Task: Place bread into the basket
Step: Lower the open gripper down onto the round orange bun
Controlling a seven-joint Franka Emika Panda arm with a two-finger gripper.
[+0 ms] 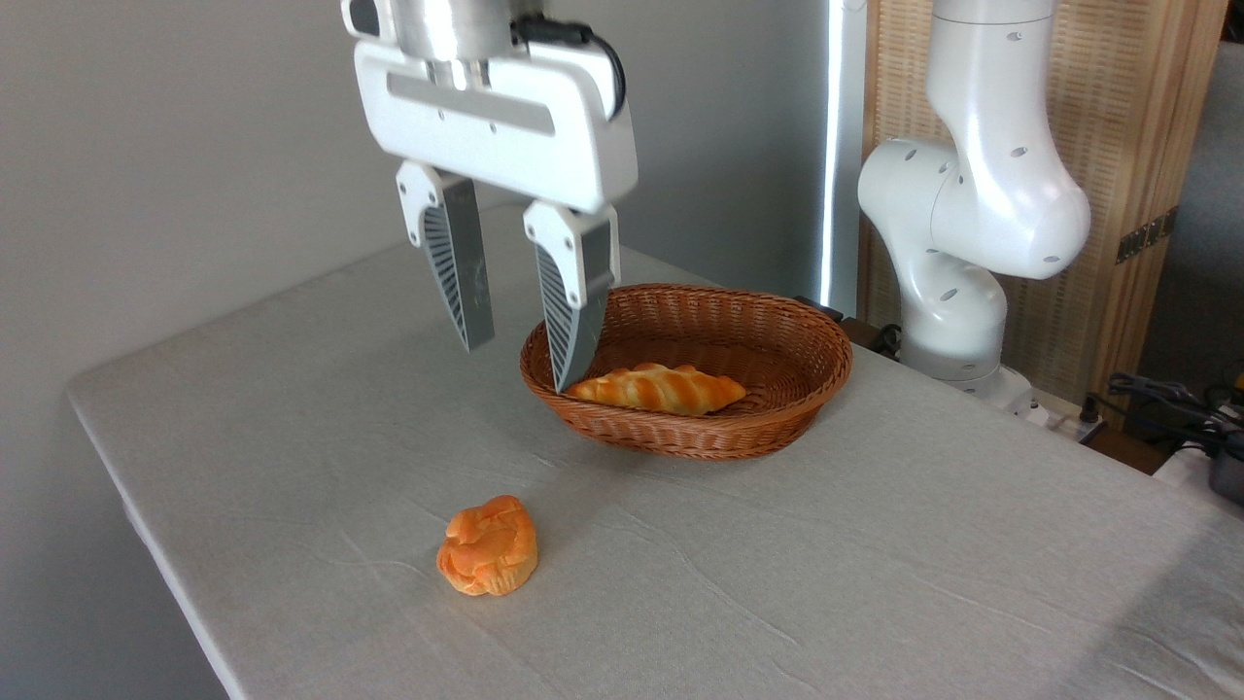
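A small round orange-golden bun (pixel 488 545) with a knotted, lumpy top and a ridged, paler base sits on the grey cloth-covered surface (pixel 875 583) in the lower middle of the frame, tipped a little to one side. It lies well apart from the oval brown woven wicker basket (pixel 777 408) near the centre. Inside the basket rests a long golden-brown striped twisted loaf (pixel 657 388). The white tool (pixel 517 367) hangs in the upper middle of the frame above the surface, its two ribbed fingers (pixel 457 272) spread apart and holding nothing.
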